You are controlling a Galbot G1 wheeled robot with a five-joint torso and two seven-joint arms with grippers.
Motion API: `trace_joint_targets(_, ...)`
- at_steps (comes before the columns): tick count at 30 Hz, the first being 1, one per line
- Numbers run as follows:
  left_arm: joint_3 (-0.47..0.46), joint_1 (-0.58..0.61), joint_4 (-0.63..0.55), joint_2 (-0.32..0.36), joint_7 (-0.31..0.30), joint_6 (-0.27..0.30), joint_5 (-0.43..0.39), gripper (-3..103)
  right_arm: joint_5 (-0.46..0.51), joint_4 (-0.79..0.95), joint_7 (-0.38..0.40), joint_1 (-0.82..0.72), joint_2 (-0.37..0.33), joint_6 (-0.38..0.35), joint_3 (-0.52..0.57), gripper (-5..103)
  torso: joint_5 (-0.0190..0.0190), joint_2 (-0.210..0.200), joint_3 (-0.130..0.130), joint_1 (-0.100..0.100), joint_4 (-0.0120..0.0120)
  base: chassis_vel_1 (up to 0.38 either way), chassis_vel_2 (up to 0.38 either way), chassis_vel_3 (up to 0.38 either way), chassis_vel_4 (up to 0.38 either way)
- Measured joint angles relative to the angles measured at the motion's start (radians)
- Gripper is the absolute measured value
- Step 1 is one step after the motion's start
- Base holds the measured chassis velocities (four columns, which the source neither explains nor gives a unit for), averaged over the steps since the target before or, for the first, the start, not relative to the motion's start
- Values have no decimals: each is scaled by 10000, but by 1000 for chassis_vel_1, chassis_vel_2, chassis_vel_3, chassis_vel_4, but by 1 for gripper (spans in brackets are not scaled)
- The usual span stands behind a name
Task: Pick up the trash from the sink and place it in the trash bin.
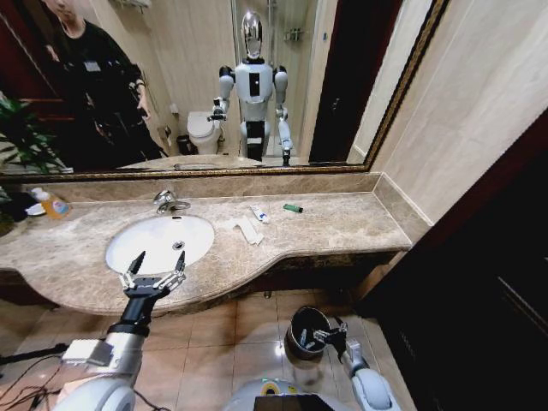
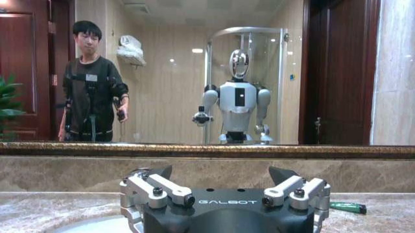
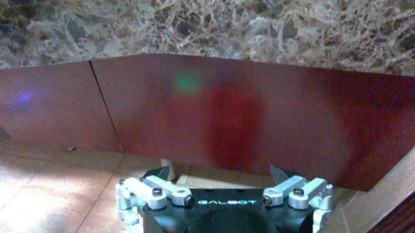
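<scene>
The white oval sink (image 1: 128, 257) with its chrome tap (image 1: 169, 202) is set in the beige marble counter. The trash lies on the counter to the right of the basin: flat white paper strips (image 1: 245, 229), a small white tube (image 1: 259, 214) and a little green piece (image 1: 293, 208) (image 2: 347, 207). My left gripper (image 1: 157, 266) (image 2: 220, 172) hovers open and holding nothing over the sink's front rim. The dark round trash bin (image 1: 301, 344) stands on the floor below the counter. My right gripper (image 1: 330, 335) (image 3: 219, 171) hangs open at the bin's right rim, facing the reddish cabinet front.
An orange-labelled soap bottle (image 1: 53, 204) stands at the counter's far left beside a plant (image 1: 17, 141). A mirror (image 1: 214, 86) runs along the wall behind the counter. A dark wooden panel (image 1: 488, 282) closes off the right side. The floor is tiled (image 1: 223, 342).
</scene>
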Motion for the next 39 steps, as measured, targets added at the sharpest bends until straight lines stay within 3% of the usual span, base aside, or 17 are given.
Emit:
trace_joint_targets(11, 0, 0, 0, 0, 0, 0, 0, 100, 341, 671, -46, -154, -215, -39, 35, 100, 2, 0, 0, 0, 0, 0, 0, 0, 0)
trace_joint_targets(23, 0, 0, 0, 0, 0, 0, 0, 100, 2212, 4806, -481, -1042, -2172, -1050, 151, 100, 0, 0, 0, -2, -1, 0, 0, 0, 0)
trace_joint_targets(31, 1, 0, 0, 0, 0, 0, 0, 100, 3444, 5559, -504, 704, -3210, -2311, -643, 100, 1, 0, 0, -1, 1, 0, 0, 0, 0)
trace_joint_targets(39, 0, 0, 0, 0, 0, 0, 0, 100, 4026, 4492, -977, 2676, -4004, -2194, -2000, 100, 2, -1, 1, 0, 0, 0, 0, 0, 0)
